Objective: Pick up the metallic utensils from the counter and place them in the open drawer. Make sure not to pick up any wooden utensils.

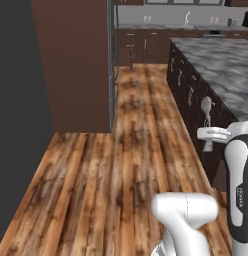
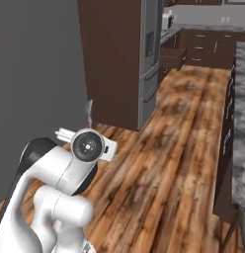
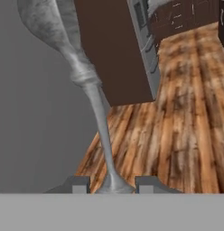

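- While the arm stands raised over the wood floor [image 1: 121, 165], the gripper [image 3: 113, 186] is clamped narrowly on the handle end of the silver-grey spoon [image 3: 86, 76], which sits between the two dark finger tips [image 3: 80, 185] in the hand view.
- From that grip the spoon runs away from the hand, its thin stem widening to a collar and then a broad grey bowl at the far end.
- Left base view: the spoon [image 1: 206, 107] stands upright above the white wrist, its rounded bowl uppermost, seen against the dark cabinet fronts of the island.
- Right base view: a thin grey sliver of the spoon [image 2: 88, 111] rises above the wrist joint, in front of the grey wall.
- Counter [image 1: 221, 62]: grey-and-black marbled top, beyond the arm at the upper right of the left base view and along the right edge of the right base view [image 2: 241, 123]. The held spoon is clear of it, not touching.
- Tall dark brown cabinet [image 2: 114, 59] with a steel fridge [image 2: 150, 64] beside it stands ahead across the floor.
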